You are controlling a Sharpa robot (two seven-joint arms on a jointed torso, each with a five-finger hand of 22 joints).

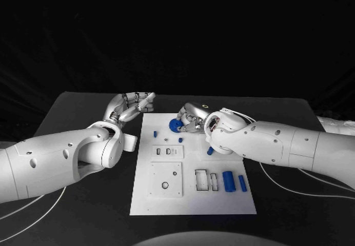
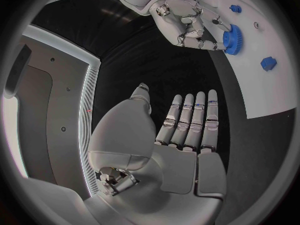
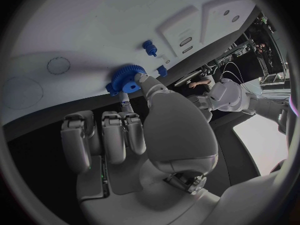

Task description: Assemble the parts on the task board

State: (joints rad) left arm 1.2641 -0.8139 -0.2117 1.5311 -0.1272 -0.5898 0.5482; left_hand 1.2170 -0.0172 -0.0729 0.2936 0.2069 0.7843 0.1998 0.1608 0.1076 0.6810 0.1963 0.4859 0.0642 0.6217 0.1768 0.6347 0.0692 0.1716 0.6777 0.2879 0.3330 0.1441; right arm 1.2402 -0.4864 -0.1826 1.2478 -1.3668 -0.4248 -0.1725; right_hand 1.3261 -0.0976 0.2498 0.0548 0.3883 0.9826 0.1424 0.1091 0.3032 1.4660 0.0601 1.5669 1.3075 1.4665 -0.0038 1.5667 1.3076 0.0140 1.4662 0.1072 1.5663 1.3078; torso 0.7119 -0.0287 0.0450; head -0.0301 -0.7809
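Right hand (image 1: 194, 119) pinching the blue gear (image 1: 177, 125) at the far end of the task board (image 1: 222, 205), left hand (image 1: 132, 106) idle and spread off-board, could easily cock the gear sideways with that fingertip-only hold.

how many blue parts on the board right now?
6 visible: the gear the right hand holds at the far edge, a small peg and a small piece near it, one mid-board, two cylinders near right. The right arm may hide more.

Scene dimly lit, backdrop black; task board (image 1: 194, 200) brightly lit (near glare); wrist views strongly bent at rims.
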